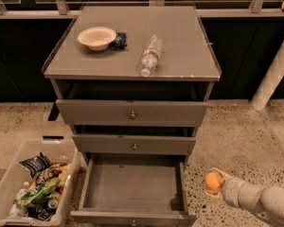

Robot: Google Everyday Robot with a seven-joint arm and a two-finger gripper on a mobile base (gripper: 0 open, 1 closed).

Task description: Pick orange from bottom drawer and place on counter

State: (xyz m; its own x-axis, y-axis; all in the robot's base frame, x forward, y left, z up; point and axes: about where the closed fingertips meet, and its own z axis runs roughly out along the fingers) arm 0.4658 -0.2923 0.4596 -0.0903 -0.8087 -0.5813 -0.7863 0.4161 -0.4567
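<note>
Orange [211, 182] in jaws, beside open bottom drawer [132, 186]

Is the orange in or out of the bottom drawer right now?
Out. The gripper holds the orange over the floor, to the right of the open bottom drawer and outside its side wall. The drawer's inside shows bare.

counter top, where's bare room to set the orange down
Widest bare patch: the counter's right side, between water bottle and right edge. The front-left corner, ahead of the bowl, is bare too. Crowded: left rear, where bowl and dark packet sit together. The tool holds the orange low, right of the open bottom drawer.
</note>
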